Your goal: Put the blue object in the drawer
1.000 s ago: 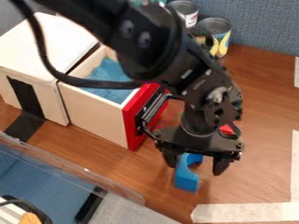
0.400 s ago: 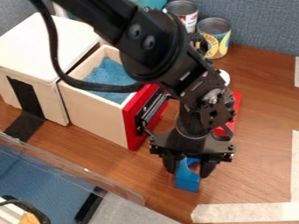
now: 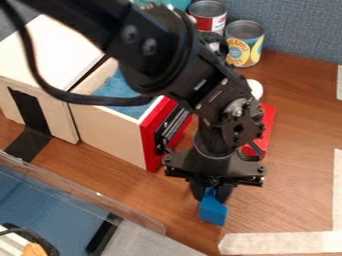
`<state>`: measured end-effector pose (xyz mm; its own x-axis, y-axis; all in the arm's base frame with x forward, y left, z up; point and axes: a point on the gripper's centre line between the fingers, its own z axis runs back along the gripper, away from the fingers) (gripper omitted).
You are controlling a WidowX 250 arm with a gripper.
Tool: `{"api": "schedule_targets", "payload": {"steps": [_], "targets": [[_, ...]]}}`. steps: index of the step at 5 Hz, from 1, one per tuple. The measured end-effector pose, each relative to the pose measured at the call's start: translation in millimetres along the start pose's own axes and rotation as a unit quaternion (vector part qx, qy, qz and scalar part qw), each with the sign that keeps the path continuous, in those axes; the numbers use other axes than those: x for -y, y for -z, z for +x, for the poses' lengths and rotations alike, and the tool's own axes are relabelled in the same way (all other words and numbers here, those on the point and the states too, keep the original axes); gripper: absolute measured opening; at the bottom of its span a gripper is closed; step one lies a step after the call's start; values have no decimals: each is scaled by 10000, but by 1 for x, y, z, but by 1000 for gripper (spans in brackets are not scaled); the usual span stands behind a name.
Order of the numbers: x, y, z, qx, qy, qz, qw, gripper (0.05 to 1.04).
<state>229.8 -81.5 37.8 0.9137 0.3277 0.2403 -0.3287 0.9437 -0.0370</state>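
- Gripper (image 3: 211, 198) nearly closed, I pinch the blue object (image 3: 213, 212), presumably for lifting.
- The drawer (image 3: 110, 136) stands open beside me, apparently to receive it.

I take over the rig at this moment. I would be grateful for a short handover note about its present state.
Tool: closed on the blue block, in front of the drawer.
Block: outside the drawer, low at the wooden table; I cannot tell if it still touches the wood.
Done: drawer is open, block appears gripped.
Left: lift the block, bring it above the drawer, lower and release it.
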Motion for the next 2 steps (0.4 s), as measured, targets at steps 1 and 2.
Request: {"api": "schedule_targets", "payload": {"steps": [1,2], "targets": [[7,-21,-1,203,105,-213,9995,250],[8,-42,3,375,80,-376,9986,250]]}}
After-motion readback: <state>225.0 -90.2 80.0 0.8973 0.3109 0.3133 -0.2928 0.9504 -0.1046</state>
